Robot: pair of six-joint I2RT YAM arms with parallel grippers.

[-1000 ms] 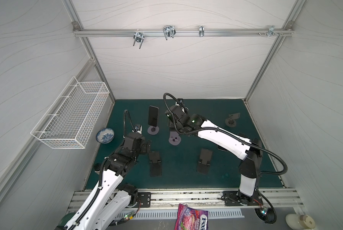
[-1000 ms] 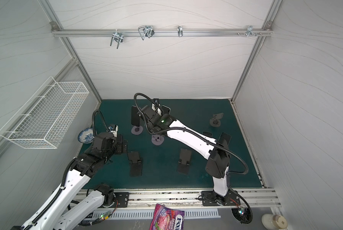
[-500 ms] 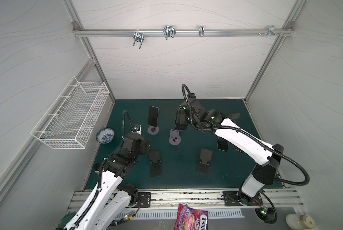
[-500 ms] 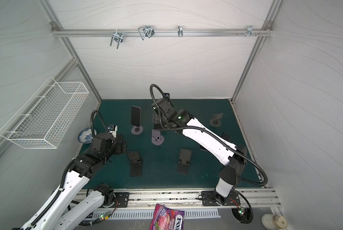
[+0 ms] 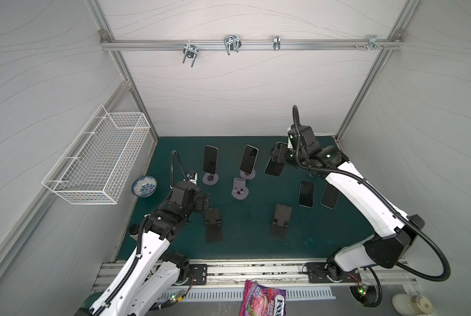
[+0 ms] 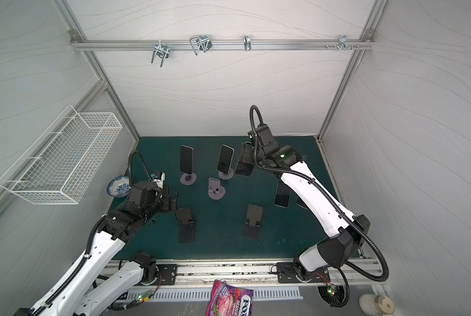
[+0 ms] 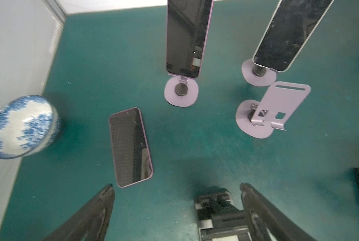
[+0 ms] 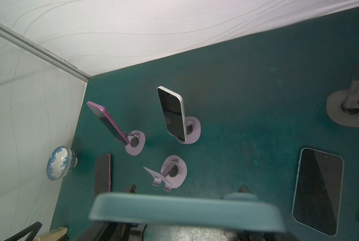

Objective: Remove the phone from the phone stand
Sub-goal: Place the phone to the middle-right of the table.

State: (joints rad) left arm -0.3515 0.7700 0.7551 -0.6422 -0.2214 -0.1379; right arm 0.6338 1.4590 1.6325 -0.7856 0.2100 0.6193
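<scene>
Presently, right fingers (image 8: 132, 188): gripping the teal phone (image 5: 273, 167) across its width, one finger on each long edge.
Teal phone: hanging tilted under the right wrist at upper centre-right in both top views, off every stand; showing in the right wrist view only as a blurred teal edge (image 8: 185, 210).
Empty lilac stand (image 5: 239, 188): standing bare near the centre of the green surface (image 5: 256, 246), down and to the left of the teal phone and apart from it.
Left fingers (image 7: 95, 210): spreading wide with nothing between them, hovering at centre-left over one black folding stand (image 7: 216, 206).
Magenta-edged phone (image 5: 210, 161): leaning upright on its own lilac stand (image 5: 210, 179), left of centre.
White-edged phone (image 5: 249, 163): leaning on another lilac stand (image 5: 248, 174), just left of the teal phone.
Flat purple phone (image 7: 130, 147): lying screen-up on the surface beside the blue-and-white bowl (image 7: 22, 126).
Two dark phones (image 5: 306, 193): lying flat side by side at centre-right, partly under the right arm.
Second black folding stand (image 5: 281, 221): lying below centre, untouched.
Wire basket (image 5: 97, 156): hanging on the left wall.
</scene>
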